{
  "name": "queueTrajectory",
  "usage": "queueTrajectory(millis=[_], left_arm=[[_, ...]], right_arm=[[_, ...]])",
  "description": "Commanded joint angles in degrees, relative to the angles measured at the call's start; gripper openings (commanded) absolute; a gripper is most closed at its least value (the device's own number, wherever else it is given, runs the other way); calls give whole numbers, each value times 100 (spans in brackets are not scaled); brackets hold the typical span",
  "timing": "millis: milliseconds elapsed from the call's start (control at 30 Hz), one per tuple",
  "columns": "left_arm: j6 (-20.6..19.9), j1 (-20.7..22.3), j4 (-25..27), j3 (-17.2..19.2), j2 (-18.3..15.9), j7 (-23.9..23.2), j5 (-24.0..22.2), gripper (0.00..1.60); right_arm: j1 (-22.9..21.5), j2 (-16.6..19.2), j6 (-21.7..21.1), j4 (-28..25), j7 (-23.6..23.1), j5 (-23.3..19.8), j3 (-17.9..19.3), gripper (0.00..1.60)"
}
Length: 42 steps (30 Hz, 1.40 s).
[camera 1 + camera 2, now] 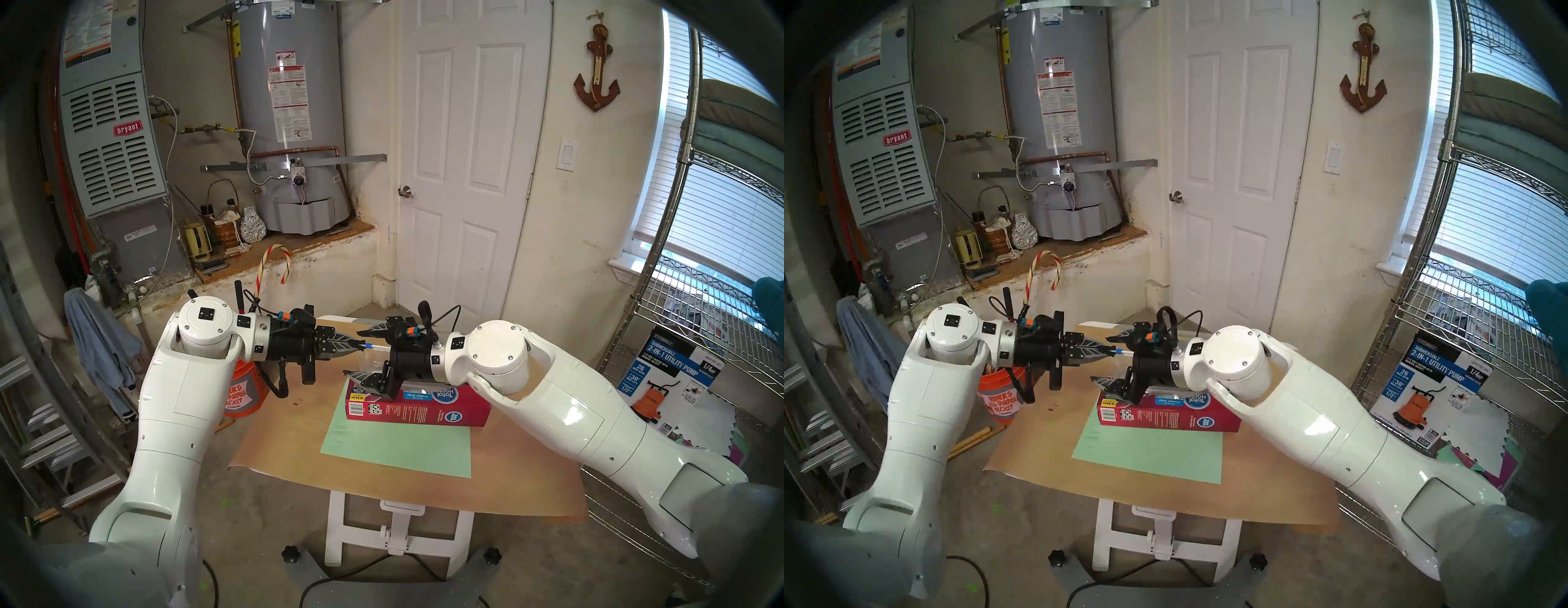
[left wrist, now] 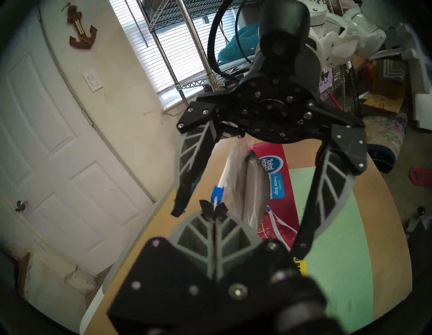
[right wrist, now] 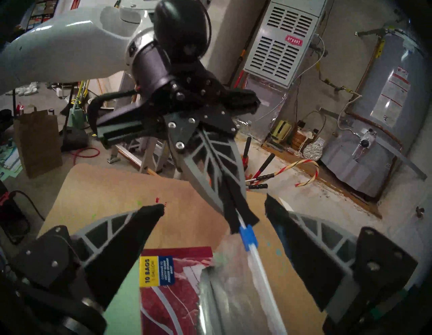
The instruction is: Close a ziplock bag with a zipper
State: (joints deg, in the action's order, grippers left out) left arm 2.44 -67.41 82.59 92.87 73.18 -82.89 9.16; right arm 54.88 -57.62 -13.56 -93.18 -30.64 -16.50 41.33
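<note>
Zipper [image 3: 248, 236] sat just past the tips of the left gripper [image 2: 214, 210], which was pinched tight on the end of the bag's white strip. From there the strip ran straight away toward the right gripper [image 2: 238, 231], whose jaws stood spread wide, one either side of that line, touching nothing. The right gripper was the free one, so closing on the slider would probably fall to it. The ziplock bag [image 3: 233, 292] hung below the strip, over the red box [image 1: 420, 409]; whether anything lay inside could not be told.
</note>
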Motion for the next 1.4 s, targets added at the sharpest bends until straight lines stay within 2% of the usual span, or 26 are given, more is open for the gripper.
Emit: queueTrajectory(millis=[0, 233, 267, 300, 433, 500, 633, 733, 833, 867, 1067, 1367], left_arm=[[-12, 53, 145, 25, 2, -11, -33, 0], [-9, 42, 140, 28, 19, -12, -26, 0], [-12, 39, 144, 30, 19, -13, -24, 0], [-18, 34, 151, 32, 18, -14, -21, 0], [-24, 6, 173, 51, 13, -13, -17, 0], [-15, 4, 167, 53, 10, -22, -18, 0], [13, 23, 130, 47, 16, -41, -21, 0], [25, 43, 104, 43, 21, -44, -17, 0], [35, 57, 86, 43, 23, -45, -14, 0], [47, 70, 65, 46, 24, -46, -12, 0], [65, 104, 20, 59, 17, -65, -13, 0], [72, 111, -11, 86, 13, -89, -12, 0]], right_arm=[[-64, -11, 103, -39, 50, -17, 121, 160], [-62, -68, 95, -45, 35, -38, 155, 159], [-63, -69, 91, -48, 40, -36, 155, 136], [-66, -68, 82, -51, 39, -36, 155, 130], [-70, -23, 66, -71, 5, -52, 162, 127], [-63, 0, 58, -87, 8, -52, 166, 120], [-55, 36, 52, -111, -9, -63, 169, 120], [-52, 52, 59, -121, -19, -67, 173, 97], [-55, 59, 64, -118, -30, -73, 176, 99], [-60, 67, 63, -111, -44, -76, 177, 88], [-60, 92, 61, -86, -93, -59, 162, 107], [-40, 103, 73, -104, -111, -86, 197, 105]])
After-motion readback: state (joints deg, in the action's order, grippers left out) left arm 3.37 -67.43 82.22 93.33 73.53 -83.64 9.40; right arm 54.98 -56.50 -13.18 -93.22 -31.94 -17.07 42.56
